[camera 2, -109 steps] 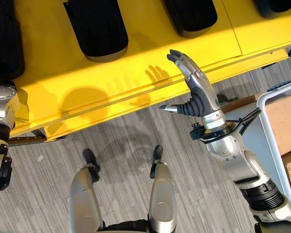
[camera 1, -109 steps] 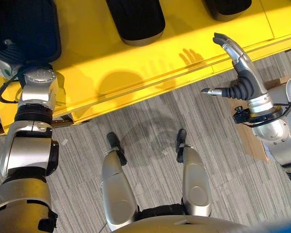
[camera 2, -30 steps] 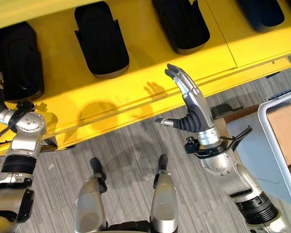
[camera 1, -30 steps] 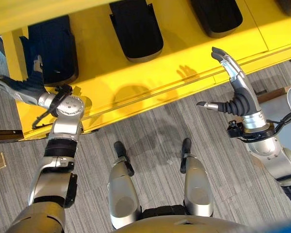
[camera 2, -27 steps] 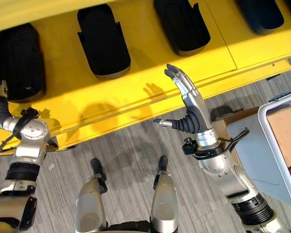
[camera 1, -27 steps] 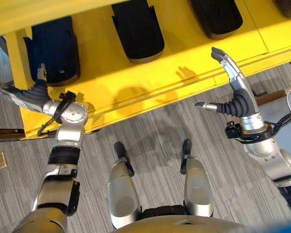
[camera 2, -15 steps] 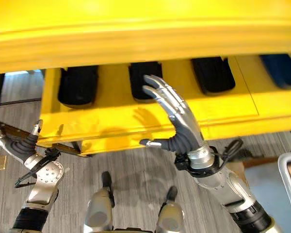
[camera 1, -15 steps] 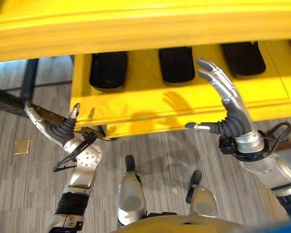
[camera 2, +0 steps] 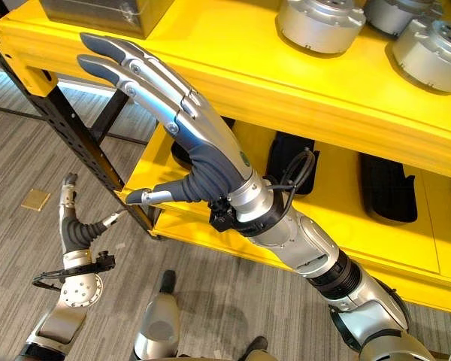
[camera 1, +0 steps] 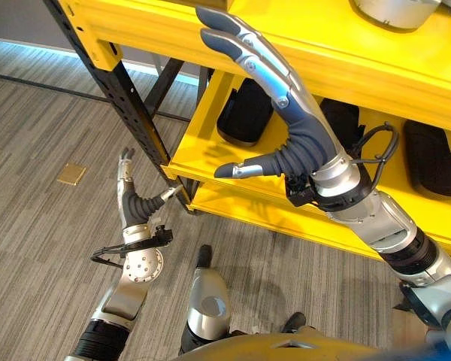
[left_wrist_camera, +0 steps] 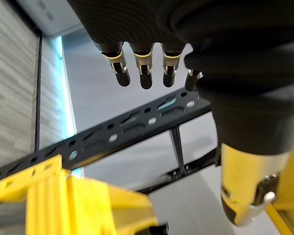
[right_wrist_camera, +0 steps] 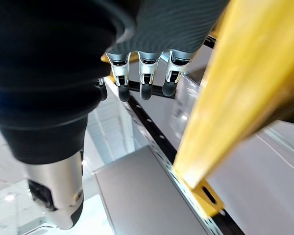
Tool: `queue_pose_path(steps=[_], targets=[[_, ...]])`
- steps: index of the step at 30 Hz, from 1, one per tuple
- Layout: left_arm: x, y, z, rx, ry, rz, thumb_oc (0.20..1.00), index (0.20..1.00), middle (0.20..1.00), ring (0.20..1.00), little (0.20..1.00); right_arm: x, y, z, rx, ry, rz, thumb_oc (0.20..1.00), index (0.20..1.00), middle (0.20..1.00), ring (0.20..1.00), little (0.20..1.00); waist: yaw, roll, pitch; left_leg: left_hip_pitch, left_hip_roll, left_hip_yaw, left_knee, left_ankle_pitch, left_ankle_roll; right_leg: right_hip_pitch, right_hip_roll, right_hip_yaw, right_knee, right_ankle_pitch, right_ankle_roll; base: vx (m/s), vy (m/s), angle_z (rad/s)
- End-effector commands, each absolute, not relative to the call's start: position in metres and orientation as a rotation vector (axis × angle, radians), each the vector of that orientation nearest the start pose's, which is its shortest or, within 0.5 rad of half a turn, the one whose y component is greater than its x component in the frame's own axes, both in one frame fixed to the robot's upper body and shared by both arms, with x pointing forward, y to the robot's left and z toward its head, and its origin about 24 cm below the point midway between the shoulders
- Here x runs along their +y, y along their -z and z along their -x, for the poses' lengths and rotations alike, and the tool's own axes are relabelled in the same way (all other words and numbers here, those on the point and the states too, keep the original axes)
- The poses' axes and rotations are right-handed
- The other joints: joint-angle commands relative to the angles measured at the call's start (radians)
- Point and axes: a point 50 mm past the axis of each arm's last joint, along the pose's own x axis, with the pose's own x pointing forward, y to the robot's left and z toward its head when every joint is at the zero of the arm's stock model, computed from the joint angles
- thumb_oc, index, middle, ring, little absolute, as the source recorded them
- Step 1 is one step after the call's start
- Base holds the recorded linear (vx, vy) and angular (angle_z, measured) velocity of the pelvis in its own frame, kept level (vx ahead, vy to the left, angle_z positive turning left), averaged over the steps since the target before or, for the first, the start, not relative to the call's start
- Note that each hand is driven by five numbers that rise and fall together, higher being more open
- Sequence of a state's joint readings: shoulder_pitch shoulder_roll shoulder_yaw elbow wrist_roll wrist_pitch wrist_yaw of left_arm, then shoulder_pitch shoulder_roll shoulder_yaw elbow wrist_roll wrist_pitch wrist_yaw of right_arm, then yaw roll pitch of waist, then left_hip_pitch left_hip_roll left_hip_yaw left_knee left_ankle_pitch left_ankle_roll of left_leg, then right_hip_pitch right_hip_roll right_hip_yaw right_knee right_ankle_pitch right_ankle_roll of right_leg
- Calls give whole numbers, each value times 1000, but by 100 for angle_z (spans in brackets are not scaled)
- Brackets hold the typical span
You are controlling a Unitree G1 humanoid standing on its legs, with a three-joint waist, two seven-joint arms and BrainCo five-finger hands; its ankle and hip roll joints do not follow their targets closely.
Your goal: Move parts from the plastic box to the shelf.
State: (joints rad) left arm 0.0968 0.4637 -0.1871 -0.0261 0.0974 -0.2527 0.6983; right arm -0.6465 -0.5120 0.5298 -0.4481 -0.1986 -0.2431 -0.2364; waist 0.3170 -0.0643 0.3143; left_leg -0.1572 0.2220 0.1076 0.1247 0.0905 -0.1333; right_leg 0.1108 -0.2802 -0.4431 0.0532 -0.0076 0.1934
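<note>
The shelf (camera 2: 301, 83) is a yellow painted metal rack with smooth flat tiers and thick front lips, carried at its corner by a black perforated upright (camera 1: 128, 101). On its upper tier sit round silver-grey metal parts (camera 2: 317, 24), squat and cylindrical with stepped tops, lined up side by side near the front edge; a darker boxy item (camera 2: 109, 13) stands at the same tier's left end. On the lower tier lie black, matte, oblong parts (camera 1: 244, 113) with rounded ends, spaced apart in a row running to the right (camera 2: 388, 188). The right robot hand (camera 2: 192, 154) is raised in front of the shelf's upper lip, empty, its silver dark-tipped fingers (camera 2: 128, 64) stretched long and straight toward the left corner, the thumb (camera 2: 154, 195) sticking out sideways over the lower tier's corner; in its wrist view the fingers (right_wrist_camera: 145, 73) extend straight past the ribbed cover beside a yellow beam. The left robot hand (camera 1: 135, 204) is low, beside the black upright and clear of the shelf, holding nothing, fingers pointing straight up and thumb spread toward the rack's corner; its wrist view shows the fingers (left_wrist_camera: 144, 68) straight in a row. Below is grey, striped carpet floor (camera 1: 37, 248), with a small tan square plate (camera 1: 71, 174) set into it.
</note>
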Motion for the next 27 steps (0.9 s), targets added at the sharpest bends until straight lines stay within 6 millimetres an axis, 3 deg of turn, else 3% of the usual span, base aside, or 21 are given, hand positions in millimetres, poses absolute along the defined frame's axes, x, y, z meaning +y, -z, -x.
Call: queue_pose_path(steps=[1,5,13,19,27], targets=[[207,-88,-227,-462,-346,-406,1000,1000,1000,1000,1000,-52,-271,-215,-1287,-509,390,1000,1000,1000,1000,1000,-19,4,31,25,-11,36,33,-60,14,-30,64,5,132,-98,-87,0,0,0],[195,-88,-227,-480,-258,-408,1000,1000,1000,1000,1000,-48,-265,-215,-1233,-590,363,1000,1000,1000,1000,1000,-33,13,36,32,-4,38,30,-55,11,-43,61,18,149,-99,-88,-9,19,0],[170,-84,-234,-491,-90,-425,1000,1000,1000,1000,1000,-31,-242,-206,-1153,-901,534,1000,1000,1000,1000,1000,-73,23,49,36,11,65,36,-52,11,-79,59,50,165,-90,-86,-37,10,-9],[165,-85,-245,-513,-126,-434,1000,1000,1000,1000,1000,-22,-231,-202,-1107,-1029,607,1000,1000,1000,1000,1000,-97,5,55,44,23,85,36,-50,11,-95,67,68,165,-79,-83,-2,-40,-10],[187,-101,-263,-572,-365,-482,1000,1000,1000,1000,1000,-35,-212,-216,-1000,-915,589,1000,1000,1000,1000,1000,-139,-26,61,34,48,111,58,-55,9,-123,82,94,177,-75,-83,12,-37,-10]])
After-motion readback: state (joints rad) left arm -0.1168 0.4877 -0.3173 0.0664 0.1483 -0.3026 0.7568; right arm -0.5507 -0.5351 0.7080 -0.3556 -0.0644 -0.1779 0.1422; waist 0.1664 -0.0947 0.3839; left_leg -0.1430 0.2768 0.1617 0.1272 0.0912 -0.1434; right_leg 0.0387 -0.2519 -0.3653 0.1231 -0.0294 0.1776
